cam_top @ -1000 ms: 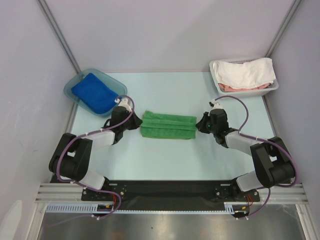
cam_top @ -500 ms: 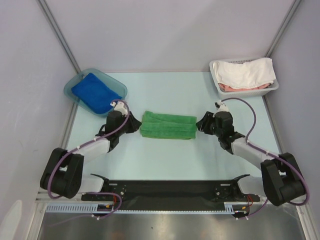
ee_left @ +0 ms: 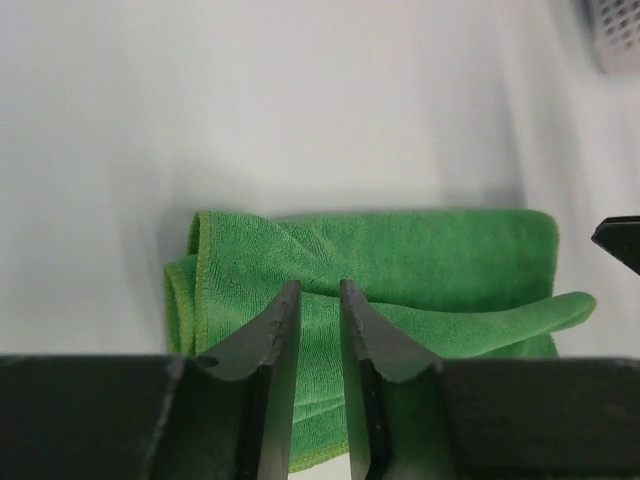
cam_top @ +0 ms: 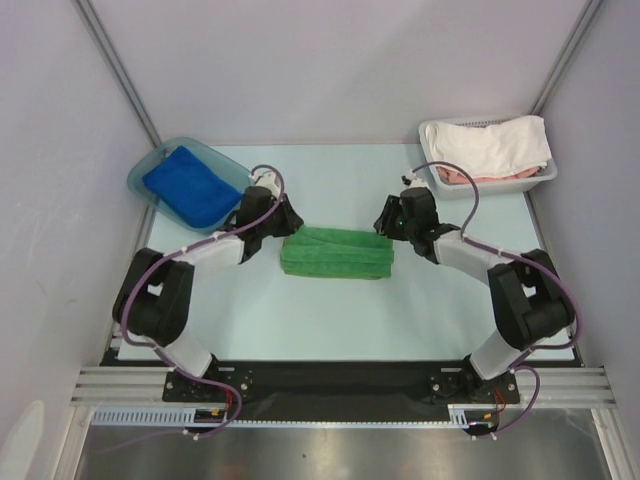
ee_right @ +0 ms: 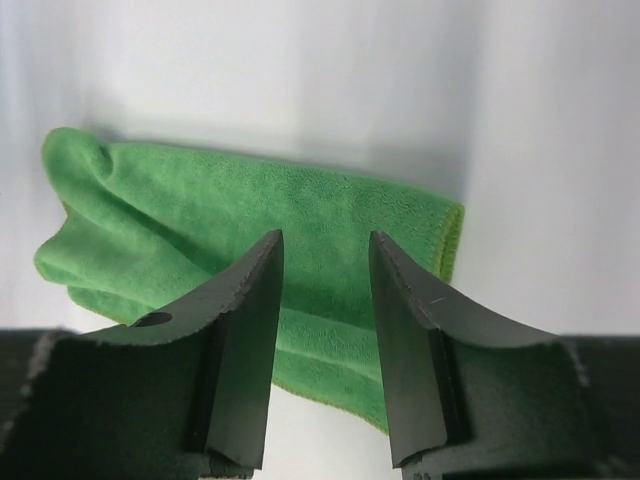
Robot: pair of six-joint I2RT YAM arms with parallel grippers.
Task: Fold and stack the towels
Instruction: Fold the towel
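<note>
A green towel [cam_top: 336, 253] lies folded into a long band in the middle of the table. My left gripper [cam_top: 290, 222] hovers over its far left corner, jaws only slightly apart and empty, with the towel [ee_left: 400, 250] showing through the gap in the left wrist view [ee_left: 320, 285]. My right gripper [cam_top: 383, 220] is over the far right corner, open and empty, with the towel [ee_right: 250, 210] under it in the right wrist view [ee_right: 325, 238]. A royal blue towel [cam_top: 190, 183] lies folded in a tub at the back left. The purple towel is out of view.
The blue towel's translucent tub [cam_top: 150, 165] stands at the back left. A white basket [cam_top: 545, 172] at the back right holds a white cloth [cam_top: 495, 140] and a pinkish item [cam_top: 455, 175]. Grey walls close in the table on three sides.
Both grippers have moved away from the towel's short ends toward its far corners. The green towel has not visibly shifted.
</note>
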